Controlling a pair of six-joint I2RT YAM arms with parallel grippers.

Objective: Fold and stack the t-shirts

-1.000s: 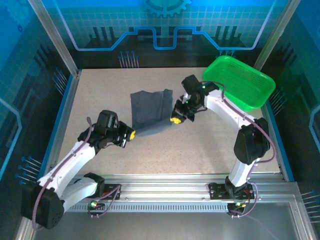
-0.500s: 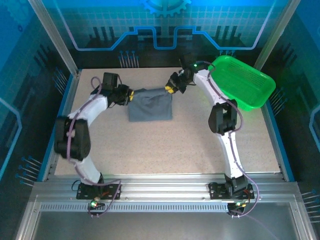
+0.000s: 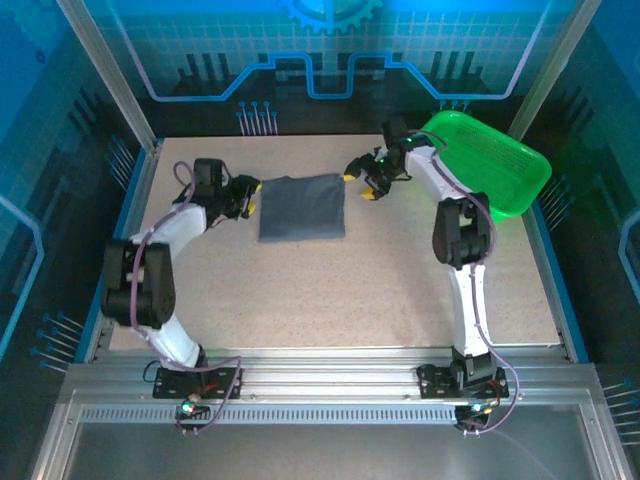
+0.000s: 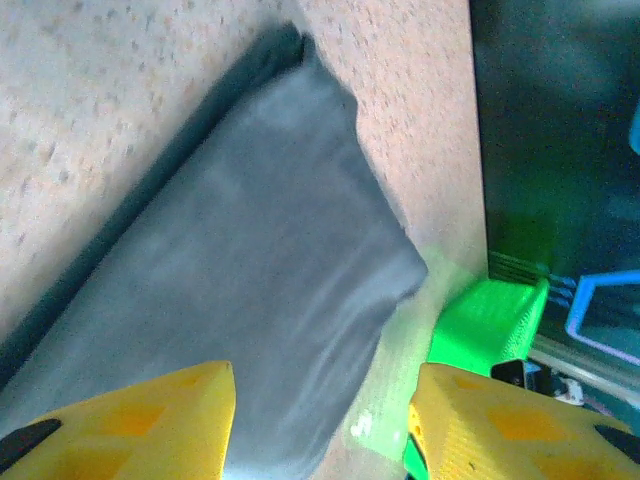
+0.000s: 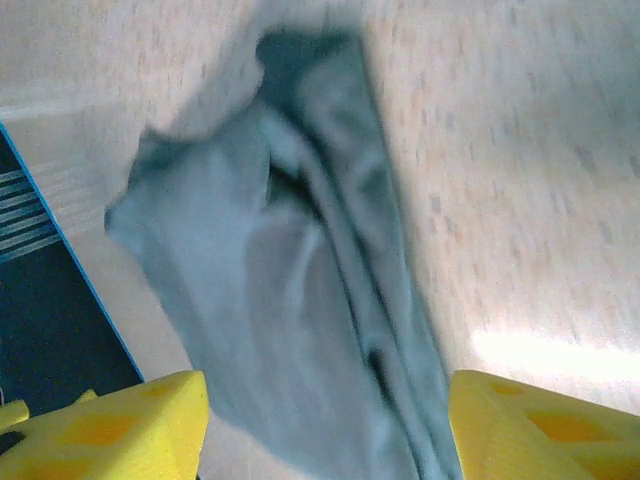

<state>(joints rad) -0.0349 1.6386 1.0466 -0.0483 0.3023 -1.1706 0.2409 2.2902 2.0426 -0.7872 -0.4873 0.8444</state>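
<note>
The left gripper (image 3: 248, 200) is seen with its jaws apart and empty, just beside the left edge of the folded t-shirt (image 3: 302, 207). The t-shirt lies flat on the counter (image 3: 300, 290) toward its far side. The right gripper (image 3: 362, 184) is also held apart and empty, near the shirt's far right corner. The green basket (image 3: 500, 170) is set further right.
</note>
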